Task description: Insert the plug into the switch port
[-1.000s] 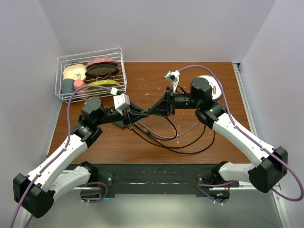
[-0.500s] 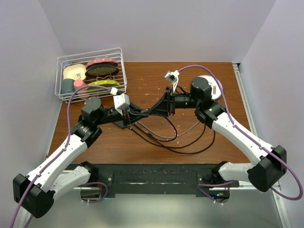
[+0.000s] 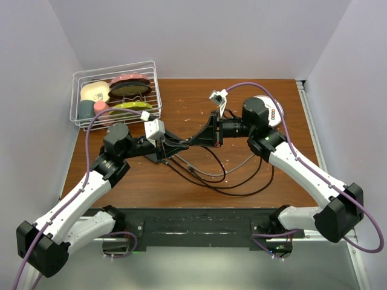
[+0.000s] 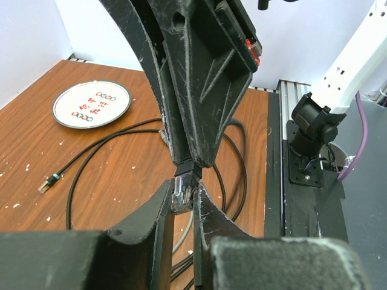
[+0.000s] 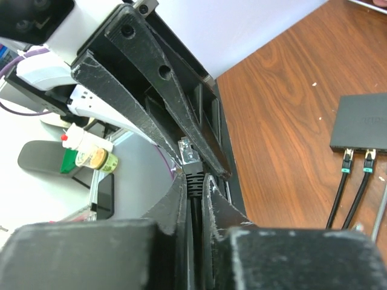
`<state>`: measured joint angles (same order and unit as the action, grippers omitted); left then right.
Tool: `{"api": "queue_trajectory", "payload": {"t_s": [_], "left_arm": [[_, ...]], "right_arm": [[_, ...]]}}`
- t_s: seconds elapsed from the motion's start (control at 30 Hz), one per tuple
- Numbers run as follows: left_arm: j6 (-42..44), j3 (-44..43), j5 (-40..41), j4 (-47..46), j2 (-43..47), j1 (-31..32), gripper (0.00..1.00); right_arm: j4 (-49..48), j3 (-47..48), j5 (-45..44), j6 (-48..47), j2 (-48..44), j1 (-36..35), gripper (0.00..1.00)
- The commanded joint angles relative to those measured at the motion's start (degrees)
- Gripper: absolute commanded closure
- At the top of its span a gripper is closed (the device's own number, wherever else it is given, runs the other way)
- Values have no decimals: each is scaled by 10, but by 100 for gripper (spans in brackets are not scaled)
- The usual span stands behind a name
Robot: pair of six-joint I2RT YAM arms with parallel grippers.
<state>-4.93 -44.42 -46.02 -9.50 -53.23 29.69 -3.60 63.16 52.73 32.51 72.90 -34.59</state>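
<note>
Both arms were stretched in from the near edge of the table, meeting tip to tip over its middle, kinda like a handshake. Left arm angled up and to the right. Right arm was bent at the elbow, wrist pointing left. Left gripper was pinched tight on the plug's clear end, and the right gripper was clamped on its black boot.

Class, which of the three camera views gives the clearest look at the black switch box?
The right wrist view: the switch box sits at the picture's right edge, partly cut off, with two cables plugged into one edge. The left wrist view does not show it. In the top external view I cannot make it out.
</note>
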Motion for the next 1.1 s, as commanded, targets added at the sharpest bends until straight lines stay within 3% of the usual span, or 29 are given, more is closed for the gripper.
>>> {"api": "queue_trajectory", "payload": {"t_s": [0.0, 0.13, 0.17, 0.2, 0.3, 0.43, 0.57, 0.7, 1.07], "left_arm": [[5, -22, 23, -21, -5, -2, 100], [7, -23, 30, -18, -5, -2, 99], [10, -24, 32, -15, -5, -2, 93], [9, -25, 43, -12, -4, -3, 70], [-3, -25, 95, -6, 1, -2, 35], [-15, -22, 172, 4, 9, -5, 20], [-45, -15, 191, -10, 5, -27, 14], [-72, -3, 128, -47, -6, -54, 13], [-159, 24, 123, -92, -104, -157, 14]], "right_arm": [[-12, 6, 36, 8, -4, -7, 100], [10, 15, 23, -9, -3, -7, 100], [15, 20, 13, -19, -3, -6, 100], [29, 22, 10, -24, -1, -7, 100], [73, 32, -20, -63, 1, -6, 100], [134, 48, -72, -125, 3, -6, 100], [177, 54, -141, -191, -3, -4, 100], [180, 36, -211, -225, -17, -5, 100], [60, -83, -320, -250, -19, -6, 100]]}}
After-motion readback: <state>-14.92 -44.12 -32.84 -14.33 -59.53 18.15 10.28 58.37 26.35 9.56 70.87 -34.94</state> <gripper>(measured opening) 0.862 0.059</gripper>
